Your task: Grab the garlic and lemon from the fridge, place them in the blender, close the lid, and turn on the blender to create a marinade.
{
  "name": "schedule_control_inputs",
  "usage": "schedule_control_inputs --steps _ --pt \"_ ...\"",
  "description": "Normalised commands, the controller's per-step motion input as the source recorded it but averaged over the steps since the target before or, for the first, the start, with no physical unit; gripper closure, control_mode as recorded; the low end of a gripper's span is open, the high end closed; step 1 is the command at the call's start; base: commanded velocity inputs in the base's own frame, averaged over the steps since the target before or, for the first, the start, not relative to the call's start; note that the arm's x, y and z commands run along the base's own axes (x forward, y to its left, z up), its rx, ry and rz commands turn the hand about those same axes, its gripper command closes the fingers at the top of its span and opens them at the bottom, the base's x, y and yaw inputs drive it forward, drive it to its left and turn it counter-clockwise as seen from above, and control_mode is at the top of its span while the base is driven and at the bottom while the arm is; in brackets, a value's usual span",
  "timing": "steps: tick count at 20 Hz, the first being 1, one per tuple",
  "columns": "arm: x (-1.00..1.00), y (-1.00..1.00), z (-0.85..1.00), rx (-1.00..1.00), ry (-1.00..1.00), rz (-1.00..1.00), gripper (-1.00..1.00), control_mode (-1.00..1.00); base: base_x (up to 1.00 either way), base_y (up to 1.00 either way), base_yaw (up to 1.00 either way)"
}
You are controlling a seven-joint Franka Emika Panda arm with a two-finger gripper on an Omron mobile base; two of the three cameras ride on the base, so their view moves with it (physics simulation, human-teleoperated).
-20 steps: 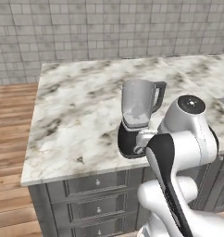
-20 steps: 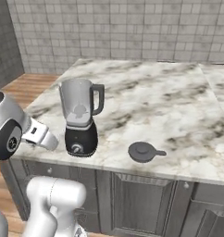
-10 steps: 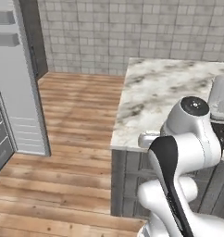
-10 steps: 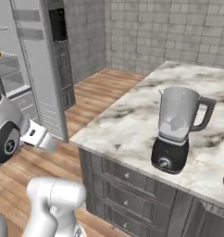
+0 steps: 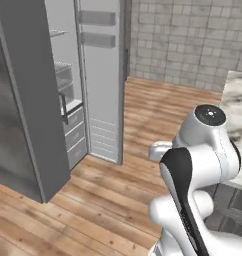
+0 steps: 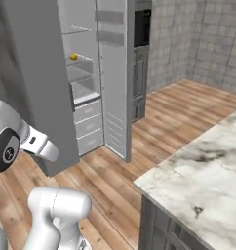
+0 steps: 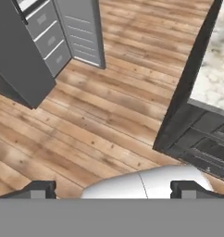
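Note:
The tall grey fridge [image 5: 28,105] stands open on the left, its flat door [image 5: 100,80] swung outward. In the right base view the fridge [image 6: 37,93] shows a white interior with glass shelves and pale drawers [image 6: 88,124]. A small yellow lemon [image 6: 73,56] lies on an upper shelf. No garlic can be made out. The blender and the lid are out of view. My gripper [image 7: 114,190] is open, fingertips [image 7: 40,189] far apart with nothing between them, pointing down at the floor well short of the fridge's lower drawers [image 7: 49,37].
A wooden floor [image 5: 143,115] stretches between me and the fridge. The marble counter [image 6: 207,171] with dark cabinets [image 7: 188,125] below lies to the right. A black oven column [image 6: 141,58] stands beyond the fridge door, against a grey tiled wall [image 5: 183,35].
The whole picture has swung left as the base turned: the counter and blender slid out to the right, and the open fridge came into view. The arm keeps its tucked pose.

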Motion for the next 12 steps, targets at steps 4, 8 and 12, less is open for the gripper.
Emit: schedule_control_inputs --steps 4,8,12 --pt "0.0 0.0 0.0 0.0 0.0 0.0 -1.0 1.0 1.0 0.02 0.39" --pt "0.0 0.0 0.0 0.0 0.0 0.0 -1.0 1.0 1.0 0.0 0.29" --pt "0.0 0.0 0.0 0.0 0.0 0.0 -1.0 1.0 1.0 0.0 0.26"
